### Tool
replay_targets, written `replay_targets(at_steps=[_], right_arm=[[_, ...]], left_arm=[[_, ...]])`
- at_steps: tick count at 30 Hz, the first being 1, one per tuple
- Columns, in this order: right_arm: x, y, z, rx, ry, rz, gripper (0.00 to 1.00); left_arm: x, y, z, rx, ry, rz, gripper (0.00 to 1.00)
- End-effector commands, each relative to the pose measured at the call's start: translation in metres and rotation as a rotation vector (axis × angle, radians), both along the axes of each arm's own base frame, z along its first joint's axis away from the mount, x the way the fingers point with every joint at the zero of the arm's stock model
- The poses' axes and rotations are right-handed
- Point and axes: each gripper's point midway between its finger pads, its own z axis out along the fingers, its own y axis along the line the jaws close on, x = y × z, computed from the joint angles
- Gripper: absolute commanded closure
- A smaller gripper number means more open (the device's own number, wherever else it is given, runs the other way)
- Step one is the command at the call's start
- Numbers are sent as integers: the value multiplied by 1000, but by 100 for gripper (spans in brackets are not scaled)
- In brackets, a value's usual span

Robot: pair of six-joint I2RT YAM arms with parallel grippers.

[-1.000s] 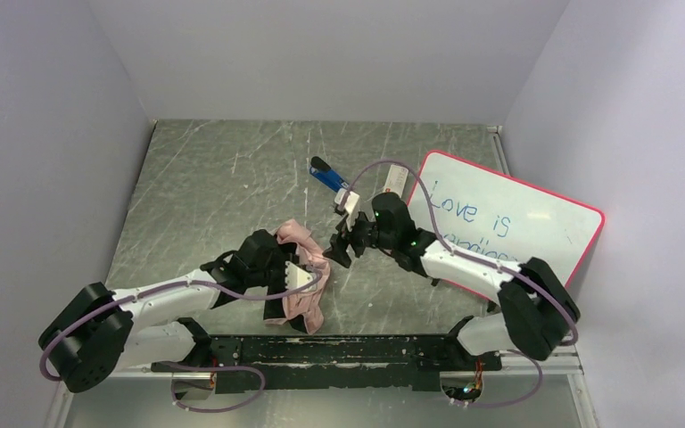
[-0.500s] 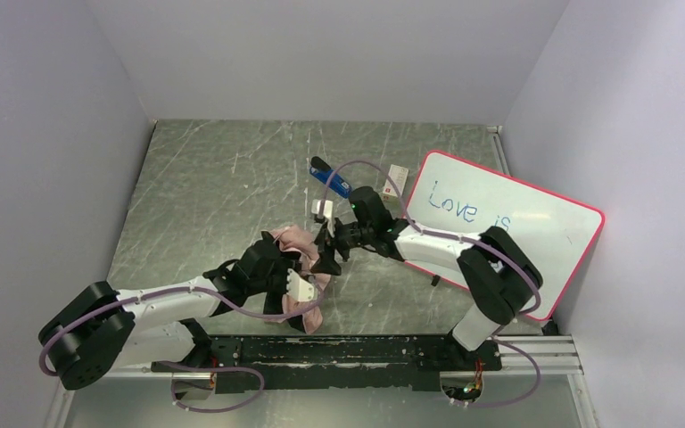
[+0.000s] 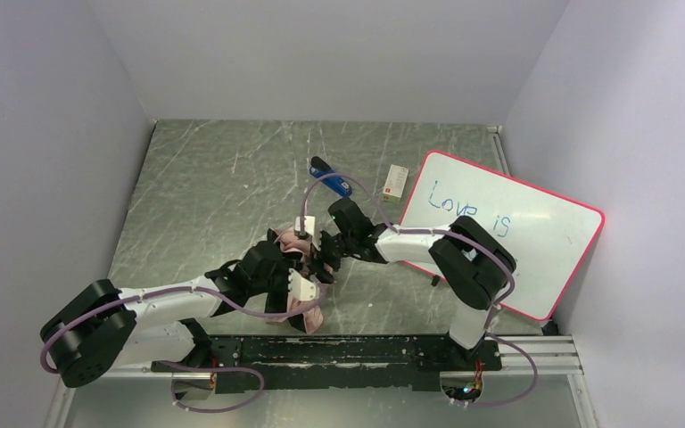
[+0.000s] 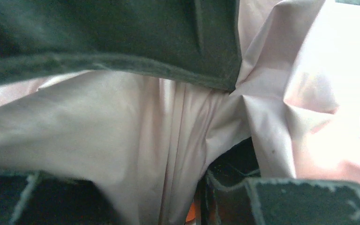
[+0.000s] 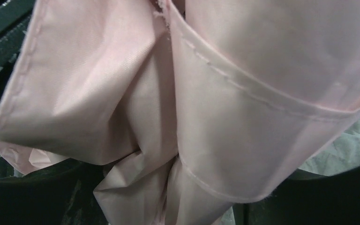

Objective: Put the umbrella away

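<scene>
The umbrella (image 3: 309, 310) is a crumpled pale pink bundle on the grey marble-patterned table near its front middle. My left gripper (image 3: 291, 273) lies over it from the left and is shut on a bunch of its fabric (image 4: 122, 131), which fills the gap between my dark fingers (image 4: 309, 201). My right gripper (image 3: 315, 257) reaches in from the right and meets the bundle's upper end. In the right wrist view, pink fabric (image 5: 243, 93) with a stitched hem fills the frame. It hangs between my wide-apart fingers (image 5: 28, 197). The handle and strap are hidden.
A blue-and-black stapler (image 3: 330, 176) lies behind the grippers. A small white box (image 3: 395, 183) lies to its right. A red-framed whiteboard (image 3: 517, 236) with blue writing lies at the right. Walls close in the table (image 3: 205, 187) on three sides.
My right gripper has swung left from beside the stapler to the umbrella's upper end. My left gripper stayed on the umbrella, shifting slightly.
</scene>
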Motion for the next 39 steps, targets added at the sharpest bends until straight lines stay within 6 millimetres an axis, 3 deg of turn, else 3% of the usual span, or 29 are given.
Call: replay_targets(at_steps=[1,6,7,9,14,26,29,33,39], right_arm=[[0,-16,-31,-122,7,-31,30],[2,-15,-35,-125,15,-48,65],[2,-15,-35,-126,14,-49,71],[4,-16,-37,-134,10,-60,77],[14,-23,-43,-167,-16,-101,85],[26,-25,-42,-177,-59,-128,88],[31,-24,-38,-174,-100,-133,88],[29,-22,-34,-178,-171,-125,88],[15,-16,-38,-234,-341,-89,85]], left_arm=[[5,-12,14,-65,0,25,80],[11,-11,22,-92,-20,68,54],[13,-10,25,-92,-28,78,44],[17,-9,32,-99,-40,96,26],[25,14,54,-118,-53,161,11],[-10,93,23,-5,94,313,11],[-11,109,33,-17,59,343,11],[-8,123,61,-114,-23,406,11],[-11,127,60,-155,88,507,12]])
